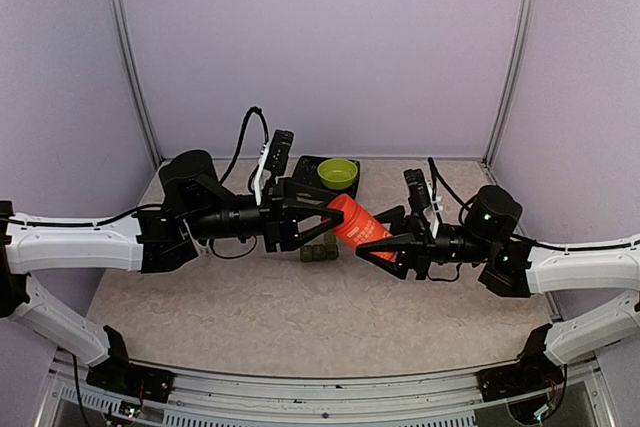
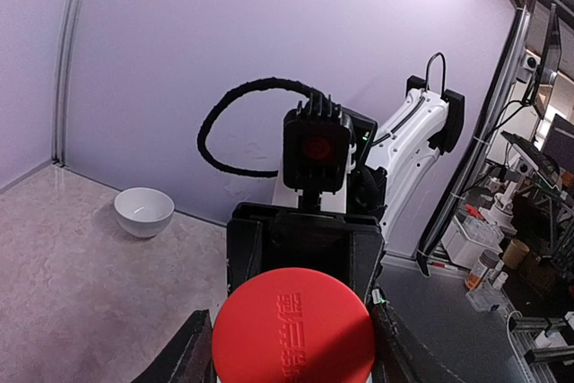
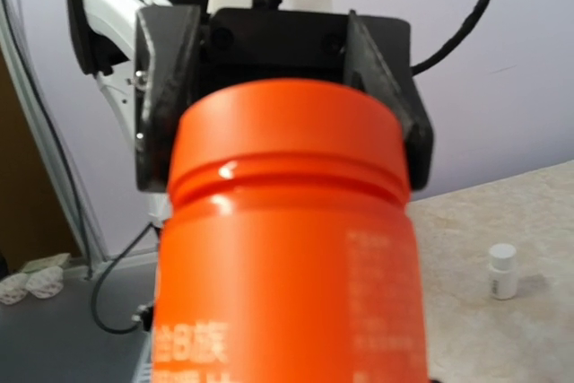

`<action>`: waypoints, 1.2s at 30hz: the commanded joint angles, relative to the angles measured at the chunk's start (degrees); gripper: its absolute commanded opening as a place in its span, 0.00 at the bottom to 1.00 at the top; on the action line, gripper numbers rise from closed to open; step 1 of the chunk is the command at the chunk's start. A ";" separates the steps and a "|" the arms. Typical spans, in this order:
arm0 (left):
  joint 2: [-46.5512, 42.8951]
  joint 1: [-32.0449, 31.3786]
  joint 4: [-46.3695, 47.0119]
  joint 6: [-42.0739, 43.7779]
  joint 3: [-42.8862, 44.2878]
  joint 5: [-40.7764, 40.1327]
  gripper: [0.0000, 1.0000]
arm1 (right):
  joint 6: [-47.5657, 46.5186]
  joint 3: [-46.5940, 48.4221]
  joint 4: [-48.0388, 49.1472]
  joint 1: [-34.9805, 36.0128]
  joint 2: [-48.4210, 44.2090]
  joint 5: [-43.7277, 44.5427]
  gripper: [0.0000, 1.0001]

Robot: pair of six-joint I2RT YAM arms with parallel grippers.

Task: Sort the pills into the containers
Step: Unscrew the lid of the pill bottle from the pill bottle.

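An orange pill bottle (image 1: pixel 355 227) hangs tilted in the air between both arms, above the table. My right gripper (image 1: pixel 385 240) is shut on its body, which fills the right wrist view (image 3: pixel 287 257). My left gripper (image 1: pixel 322 215) is closed around its red cap (image 2: pixel 293 329), with a black finger (image 3: pixel 166 105) pressed against each side of the cap. The containers (image 1: pixel 318 250), small dark green boxes in an L shape, sit on the table just below the bottle. The pills themselves are hidden.
A green bowl (image 1: pixel 338 172) rests on a black tray (image 1: pixel 305 169) at the back of the table. A white bowl (image 2: pixel 143 211) stands near the wall. A small white vial (image 3: pixel 503 271) stands upright on the tabletop.
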 commanded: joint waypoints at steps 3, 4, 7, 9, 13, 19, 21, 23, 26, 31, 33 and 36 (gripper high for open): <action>1.77 -0.52 0.95 -5.64 1.01 -3.65 0.36 | -6.39 2.58 -6.18 -0.27 -1.25 5.30 0.10; 1.90 -0.62 0.45 -6.13 1.31 -4.66 0.36 | -7.01 2.70 -6.84 -0.23 -1.25 5.84 0.10; 2.17 -1.14 -1.66 -7.59 2.43 -8.15 0.36 | -8.91 2.77 -8.56 -0.27 -1.64 7.91 0.10; 2.31 -1.57 -2.52 -8.53 2.98 -9.90 0.35 | -10.40 2.66 -9.61 -0.31 -2.04 9.41 0.10; 2.29 -2.04 -4.42 -11.21 3.76 -13.88 0.35 | -12.37 1.96 -10.70 -0.23 -3.32 12.72 0.10; 3.75 -2.22 -6.98 -16.13 5.50 -17.30 0.35 | -16.22 1.62 -12.87 -0.30 -4.26 16.63 0.09; 4.54 -2.38 -8.74 -17.73 6.78 -18.09 0.35 | -17.20 1.24 -12.40 -0.30 -4.35 17.36 0.08; 5.11 -2.77 -10.43 -19.15 8.17 -19.55 0.35 | -18.56 0.69 -11.55 -0.15 -4.35 17.86 0.06; 5.59 -3.25 -13.43 -20.47 10.25 -21.66 0.35 | -21.58 -0.62 -9.69 -0.16 -4.39 18.74 0.05; 6.32 -3.46 -16.84 -23.93 12.46 -23.56 0.34 | -27.32 -3.51 -4.44 0.39 -4.48 23.37 0.04; 6.88 -3.53 -18.65 -24.87 13.77 -24.14 0.33 | -30.05 -3.68 -4.23 0.95 -4.07 25.72 0.04; 7.35 -3.61 -20.17 -26.84 15.05 -24.24 0.31 | -33.60 -3.92 -3.14 1.42 -3.17 29.40 0.03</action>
